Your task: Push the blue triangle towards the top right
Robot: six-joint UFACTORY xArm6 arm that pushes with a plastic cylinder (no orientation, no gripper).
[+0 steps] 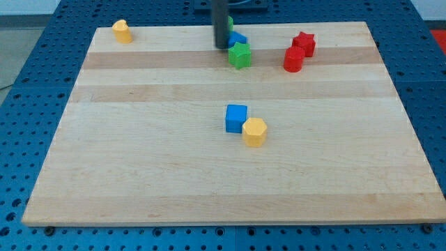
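Pale wooden board [139,174]: my tip [221,47] touches blue triangle [239,38].

Rod [221,21]: upper part cut off by the view's top edge; only the lower length shows. My tip [221,47] is visible, on the board near its far edge.

Blue block [239,38], just right of the rod: largely hidden, by the rod on its left and by the green star block [240,55] in front. Shape not readable from the sliver showing.

Green sliver [230,24] at the rod's right edge, farther back: mostly covered by the rod; shape cannot be told.

Dark structure [244,3] at the view's top, behind the rod: cut off, not identifiable.

Blue pegboard table [28,84]: cut off at all four edges.
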